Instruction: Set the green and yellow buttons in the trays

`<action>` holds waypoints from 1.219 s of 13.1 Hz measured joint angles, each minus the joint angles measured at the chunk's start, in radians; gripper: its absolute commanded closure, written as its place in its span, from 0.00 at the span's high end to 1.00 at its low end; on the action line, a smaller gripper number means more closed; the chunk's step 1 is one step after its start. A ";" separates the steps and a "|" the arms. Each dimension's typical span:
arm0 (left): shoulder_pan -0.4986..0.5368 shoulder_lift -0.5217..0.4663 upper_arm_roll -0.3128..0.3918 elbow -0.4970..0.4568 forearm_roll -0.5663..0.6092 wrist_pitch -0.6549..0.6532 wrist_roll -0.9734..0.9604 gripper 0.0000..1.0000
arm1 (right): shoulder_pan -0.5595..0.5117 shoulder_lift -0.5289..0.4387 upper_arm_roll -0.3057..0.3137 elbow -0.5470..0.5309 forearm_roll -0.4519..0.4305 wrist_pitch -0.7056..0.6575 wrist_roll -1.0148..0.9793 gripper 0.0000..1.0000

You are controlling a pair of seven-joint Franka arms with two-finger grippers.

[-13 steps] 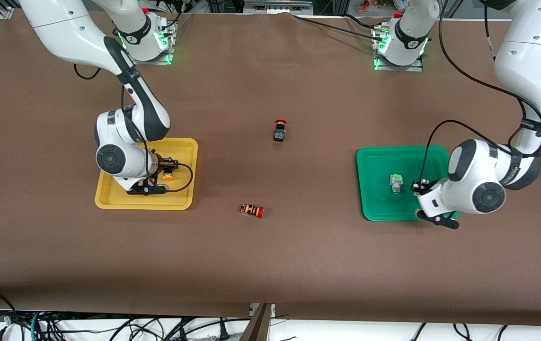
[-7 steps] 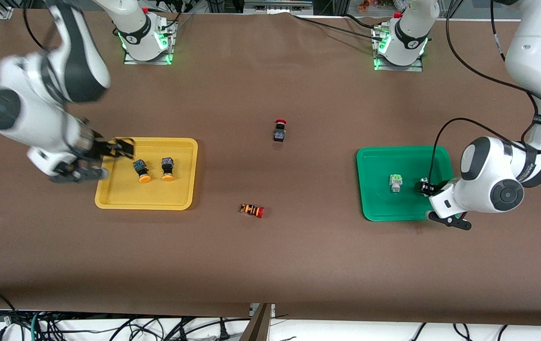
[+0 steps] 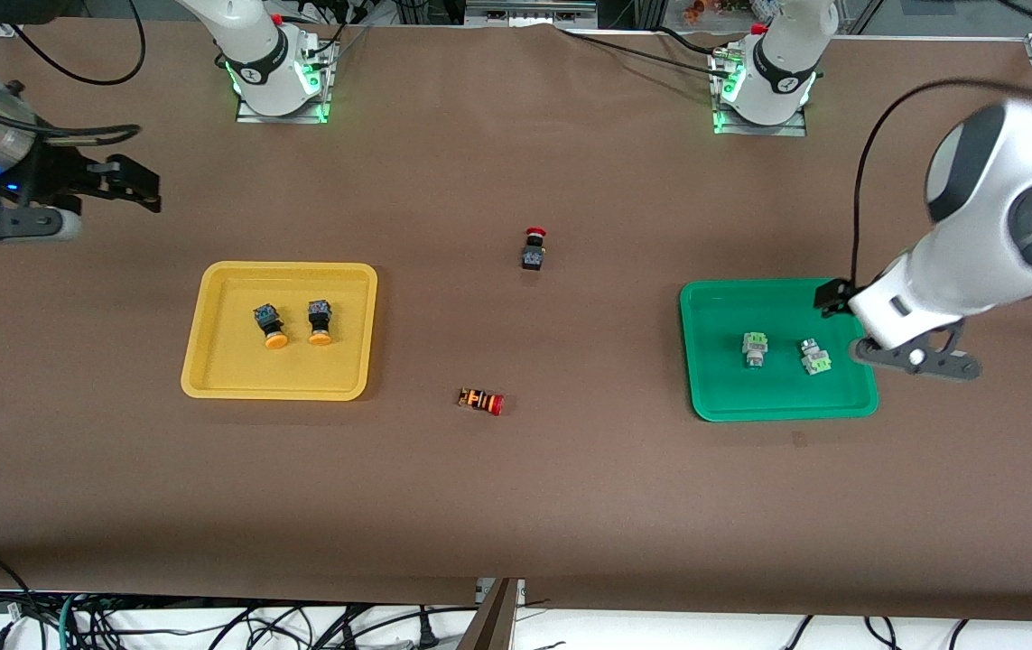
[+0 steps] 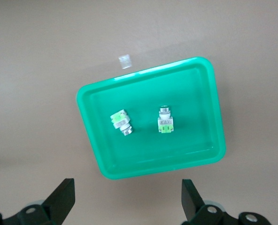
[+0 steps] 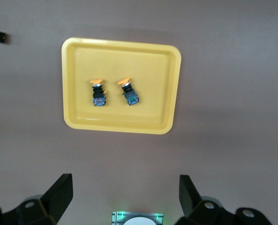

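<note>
Everywhere brown table (image 3: 516, 487) cloth

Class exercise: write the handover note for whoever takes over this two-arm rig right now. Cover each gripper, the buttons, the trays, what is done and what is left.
Left gripper: open, empty, up above the green tray.
Right gripper: open, empty, raised off the right arm's end of the table, clear of the yellow tray.
Both yellow buttons lie in the yellow tray; both green buttons lie in the green tray.
Done: all four sorted.
Left: apparently nothing. The two red-capped switches are on the table between the trays.
</note>
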 measured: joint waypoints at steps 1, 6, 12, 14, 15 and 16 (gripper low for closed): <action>-0.016 -0.043 0.046 0.011 -0.048 -0.015 -0.007 1.00 | 0.000 0.006 -0.008 0.012 0.000 -0.001 -0.006 1.00; -0.258 -0.287 0.485 -0.147 -0.258 0.034 -0.003 1.00 | 0.002 0.038 -0.009 0.029 0.000 -0.002 -0.007 1.00; -0.301 -0.336 0.528 -0.241 -0.266 0.048 -0.003 1.00 | 0.004 0.040 -0.008 0.038 0.000 -0.002 -0.007 1.00; -0.314 -0.336 0.518 -0.239 -0.266 0.041 -0.003 1.00 | 0.006 0.048 -0.008 0.046 0.000 -0.002 -0.007 1.00; -0.317 -0.336 0.513 -0.238 -0.266 0.041 -0.003 1.00 | 0.006 0.054 -0.008 0.054 0.000 -0.002 -0.007 1.00; -0.317 -0.336 0.509 -0.237 -0.266 0.041 -0.003 1.00 | 0.007 0.059 -0.008 0.061 0.000 -0.002 -0.007 1.00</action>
